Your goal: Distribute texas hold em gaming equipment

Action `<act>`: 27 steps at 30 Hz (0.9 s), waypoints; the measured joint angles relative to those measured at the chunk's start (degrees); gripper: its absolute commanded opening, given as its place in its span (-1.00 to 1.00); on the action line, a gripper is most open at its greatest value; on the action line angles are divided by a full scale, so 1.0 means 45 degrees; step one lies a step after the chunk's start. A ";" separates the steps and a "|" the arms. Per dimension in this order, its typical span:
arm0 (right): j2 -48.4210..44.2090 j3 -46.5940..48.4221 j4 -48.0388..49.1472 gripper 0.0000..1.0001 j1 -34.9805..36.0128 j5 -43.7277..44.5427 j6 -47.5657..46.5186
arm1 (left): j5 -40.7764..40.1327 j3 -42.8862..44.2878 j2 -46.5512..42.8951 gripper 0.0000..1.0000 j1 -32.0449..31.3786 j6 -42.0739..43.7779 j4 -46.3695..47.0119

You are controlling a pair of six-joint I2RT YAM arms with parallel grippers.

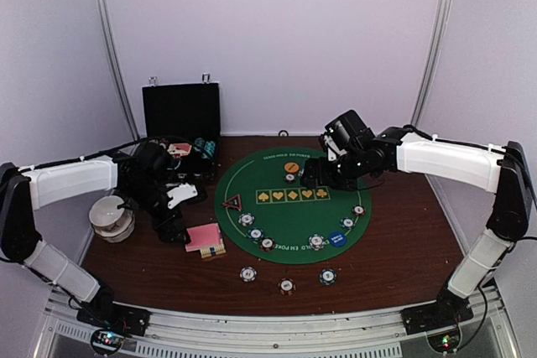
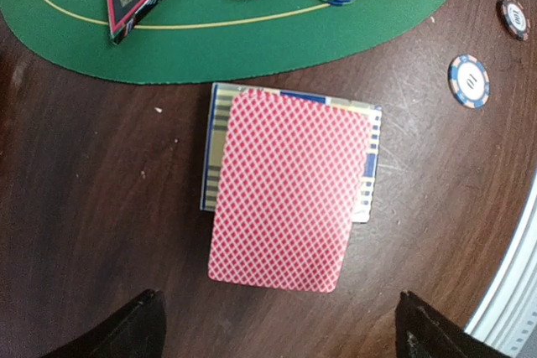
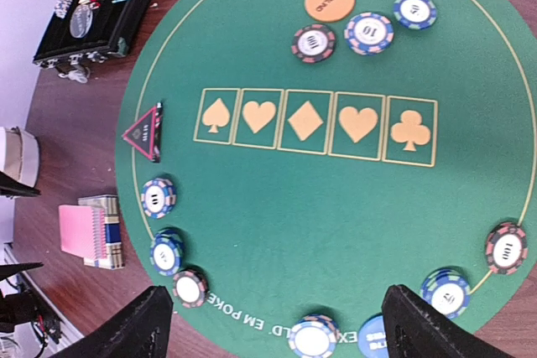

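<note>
My left gripper [image 2: 277, 324] stands wide, with nothing between its fingers. Directly ahead of it, centred on the gap, the pink-backed playing cards [image 2: 285, 190] lie on the bare table [image 2: 101, 207], with the green mat [image 2: 67, 31] just beyond them. The top card's long axis runs away from the hand, slightly tilted, and its near short edge overhangs the rest toward the fingers. I judge the left arm the nearer. The right gripper [image 3: 277, 324], also spread and empty, hangs over the mat, well apart from the cards.

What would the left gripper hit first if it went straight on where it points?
Probably the pink card, lying just ahead of the open left gripper; depth is unclear.
</note>
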 measured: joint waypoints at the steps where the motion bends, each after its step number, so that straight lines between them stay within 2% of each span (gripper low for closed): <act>1: 0.0000 0.0000 0.0058 0.82 0.0058 -0.0073 0.0068 | -0.0005 -0.0029 0.0015 0.95 -0.0024 0.0053 0.0073; 9: 0.0005 0.0000 0.0253 0.83 0.0199 -0.0364 0.0243 | -0.0063 -0.0641 0.0058 0.95 -0.0442 0.0636 0.0704; 27: 0.0005 0.0000 0.0287 0.84 0.0447 -0.0515 0.0185 | -0.0699 -0.0651 0.0826 0.95 -0.0733 0.1341 0.1117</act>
